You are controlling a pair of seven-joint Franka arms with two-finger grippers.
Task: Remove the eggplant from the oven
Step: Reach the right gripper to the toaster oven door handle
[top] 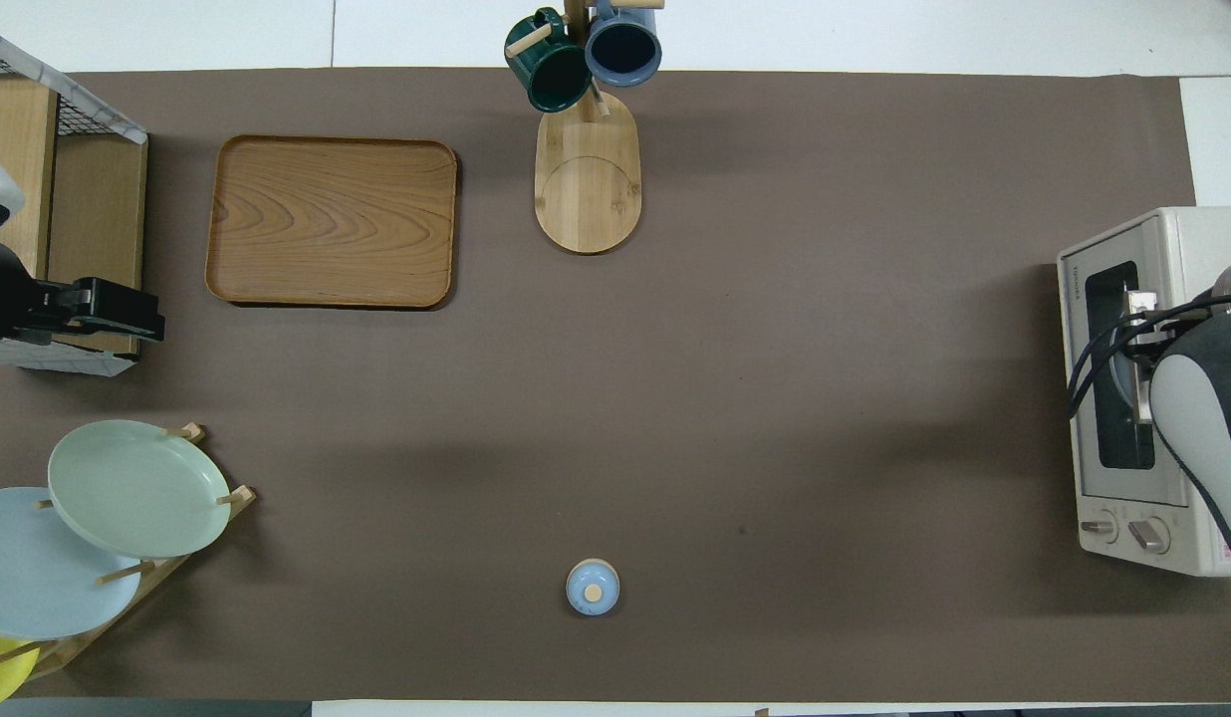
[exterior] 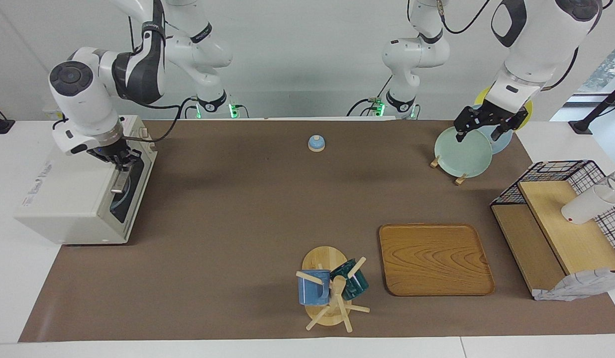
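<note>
The right gripper (exterior: 119,166) is at the door handle of the oven (exterior: 71,199), at the right arm's end of the table (exterior: 248,209); I cannot tell its finger state. The eggplant is not visible, presumably inside. Pull the door down smoothly. The left gripper (exterior: 479,130) waits open near the green plate (exterior: 462,151).
</note>
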